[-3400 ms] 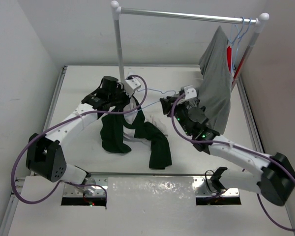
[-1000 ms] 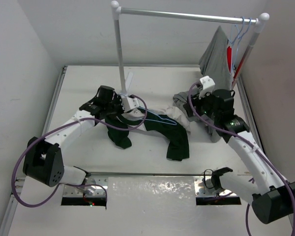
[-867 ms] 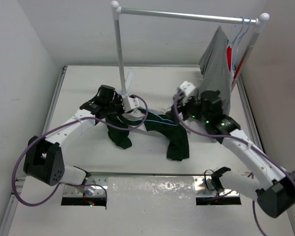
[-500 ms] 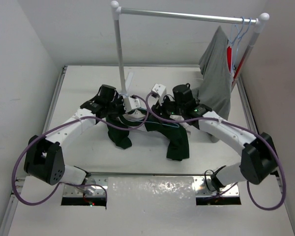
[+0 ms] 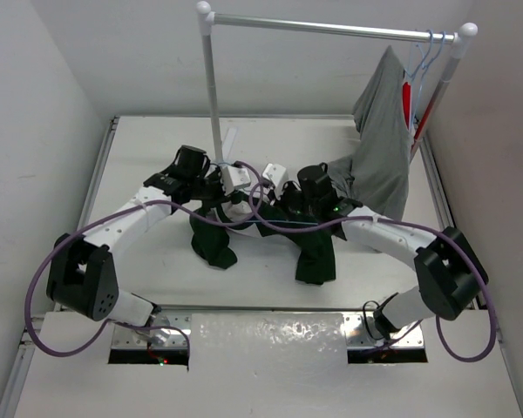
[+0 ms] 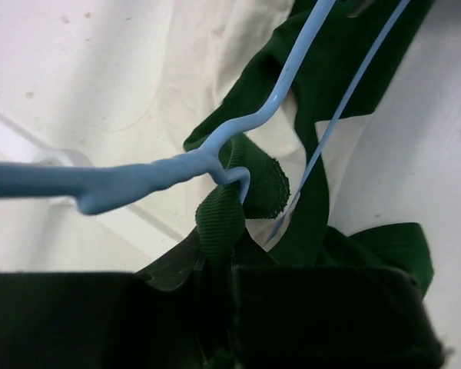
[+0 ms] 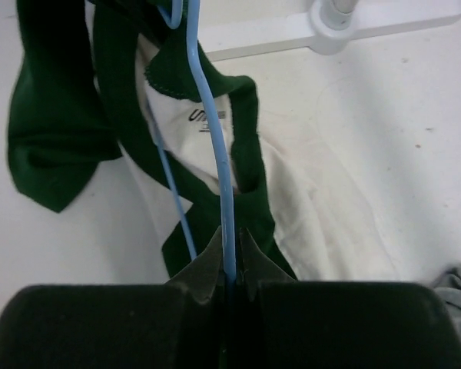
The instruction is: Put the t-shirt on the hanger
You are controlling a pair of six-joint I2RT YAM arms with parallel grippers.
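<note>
The t-shirt [image 5: 244,218], white with dark green sleeves, hangs bunched between my two grippers above the table, its sleeves drooping to the table. My left gripper [image 5: 220,187] is shut on the green collar band [image 6: 221,219]; its jaws stand closed on the fabric [image 6: 223,261]. The light-blue hanger [image 6: 131,181] runs through the collar opening. My right gripper [image 5: 277,198] is shut on the hanger wire [image 7: 215,154], the wire pinched between its jaws [image 7: 229,250], above the white cloth [image 7: 323,200] with the neck label.
A clothes rack [image 5: 331,28] stands at the back, its left post [image 5: 213,87] just behind my left gripper and its base in the right wrist view [image 7: 330,15]. A grey garment [image 5: 383,139] and spare blue hangers [image 5: 427,52] hang at its right end.
My right arm has swung left from beside the grey garment to the middle of the shirt and closed on the hanger wire. The left gripper has kept its hold and barely moved.
</note>
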